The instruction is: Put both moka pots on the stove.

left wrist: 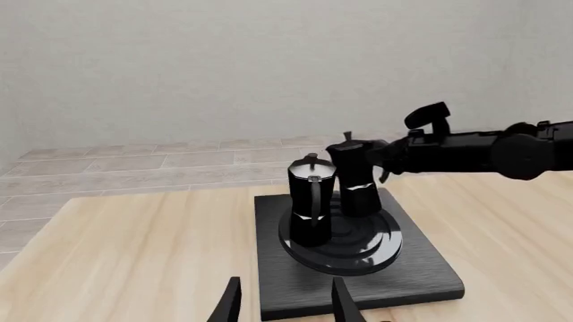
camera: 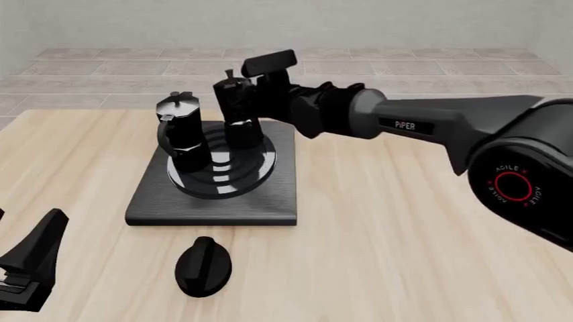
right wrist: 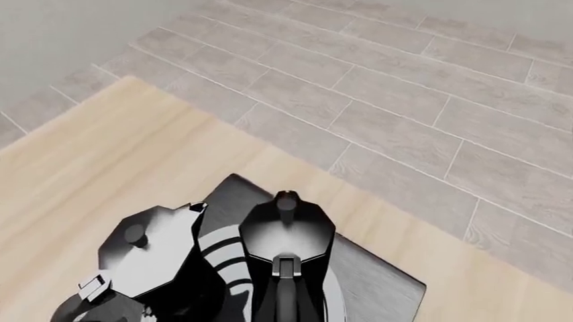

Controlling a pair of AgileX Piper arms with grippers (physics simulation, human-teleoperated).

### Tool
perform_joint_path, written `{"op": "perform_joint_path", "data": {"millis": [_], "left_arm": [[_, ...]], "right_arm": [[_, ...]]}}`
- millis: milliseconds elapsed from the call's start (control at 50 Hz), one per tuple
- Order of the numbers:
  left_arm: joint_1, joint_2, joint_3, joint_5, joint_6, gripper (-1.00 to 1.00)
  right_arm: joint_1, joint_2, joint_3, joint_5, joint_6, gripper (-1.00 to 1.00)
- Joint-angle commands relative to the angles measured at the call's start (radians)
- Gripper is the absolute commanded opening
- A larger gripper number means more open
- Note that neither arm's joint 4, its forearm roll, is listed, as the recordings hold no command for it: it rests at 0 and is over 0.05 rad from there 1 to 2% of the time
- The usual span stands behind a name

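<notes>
The stove (camera: 268, 194) is a flat black slab with silver-and-black burner rings (camera: 255, 164) on the wooden table. One moka pot stands on the rings on the left (camera: 182, 131) and one is held tilted just over them, behind it to the right (camera: 240, 114). My right gripper (camera: 254, 95) reaches in from the right and is shut on the right pot's handle side. The right wrist view looks down on that pot's lid (right wrist: 284, 235) and the other pot (right wrist: 152, 258). My left gripper (camera: 31, 265) is open and empty near the table's front left. Its fingers (left wrist: 231, 303) frame the stove (left wrist: 421, 272).
A low black oval knob (camera: 203, 266) lies on the table in front of the stove. The right arm (camera: 430, 124) stretches over the table's right half. Beyond the table's far edge is tiled floor (camera: 403, 74) and a pale wall.
</notes>
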Motion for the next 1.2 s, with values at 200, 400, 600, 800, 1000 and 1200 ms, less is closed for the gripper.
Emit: {"op": "perform_joint_path", "data": {"millis": [200,400,600,800,1000,1200], "left_arm": [[0.000,0.000,0.000,0.000,0.000,1.00],[0.000,0.000,0.000,0.000,0.000,1.00],[0.000,0.000,0.000,0.000,0.000,1.00],[0.000,0.000,0.000,0.000,0.000,1.00],[0.000,0.000,0.000,0.000,0.000,1.00],[0.000,0.000,0.000,0.000,0.000,1.00]], "right_arm": [[0.001,-0.045,0.108,0.026,0.031,-1.00],[0.001,-0.057,0.158,0.030,0.034,-1.00],[0.001,-0.063,0.200,0.024,0.036,1.00],[0.003,-0.097,0.230,0.024,0.031,1.00],[0.007,-0.158,0.303,0.003,0.028,1.00],[0.012,-0.268,0.426,-0.028,0.030,1.00]]}}
